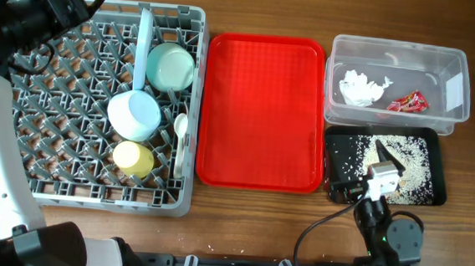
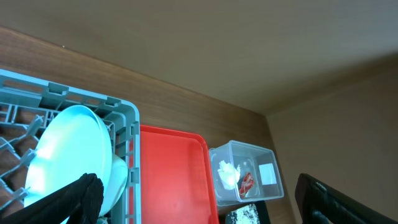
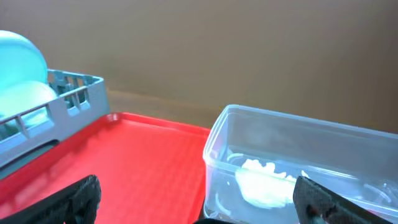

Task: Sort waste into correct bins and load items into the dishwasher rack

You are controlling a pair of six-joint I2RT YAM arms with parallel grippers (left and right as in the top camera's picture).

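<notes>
The grey dishwasher rack at the left holds the light blue plate on edge, the pale blue-green bowl, a light blue round dish, the yellow cup and a white spoon. The clear tub holds the white napkin and the red wrapper. The black tray holds rice-like scraps. My left gripper is open and empty above the rack's back left corner. My right gripper is open and empty over the black tray.
The red serving tray lies between the rack and the bins and holds nothing. The left wrist view shows the plate, the red tray and the tub. The right wrist view shows the tub and the napkin.
</notes>
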